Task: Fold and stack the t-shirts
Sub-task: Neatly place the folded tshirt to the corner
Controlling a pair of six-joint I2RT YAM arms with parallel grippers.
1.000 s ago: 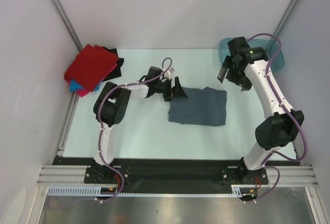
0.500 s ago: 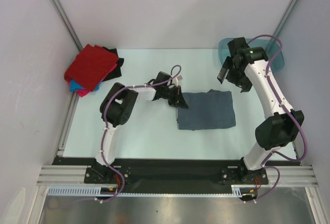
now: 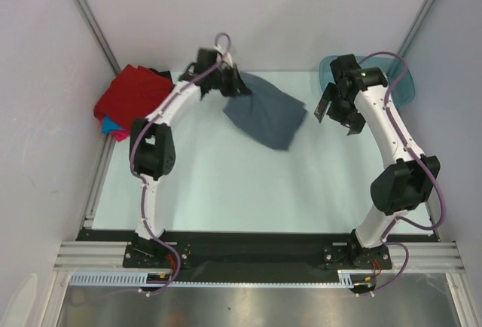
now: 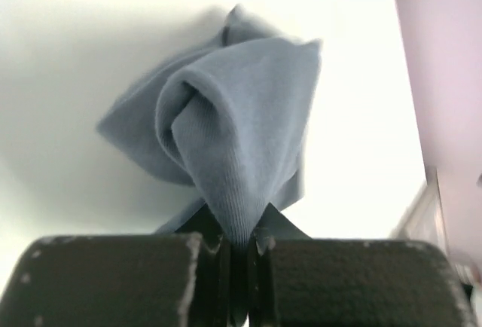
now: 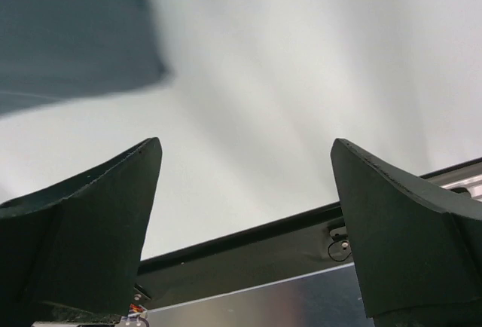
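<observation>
At two o'clock over the tabletop (image 3: pixel 203 184), the right pincer (image 3: pixel 337 114) gapes wide, grasping nothing. Toward twelve o'clock the left pincer (image 3: pixel 235 84) is clenched on the grey-blue t-shirt (image 3: pixel 267 116), which hangs bunched. A stack of t-shirts (image 3: pixel 134 95) sits at ten o'clock.

1 t-shirt (image 3: pixel 267 116) hangs from my left pincer (image 3: pixel 235 84) over the table's (image 3: pixel 226 184) far middle. The stack of t-shirts (image 3: pixel 134 99) lies in the far left corner. My right pincer (image 3: pixel 337 112) is right of that shirt, the tub (image 3: pixel 405 84) just behind it.
</observation>
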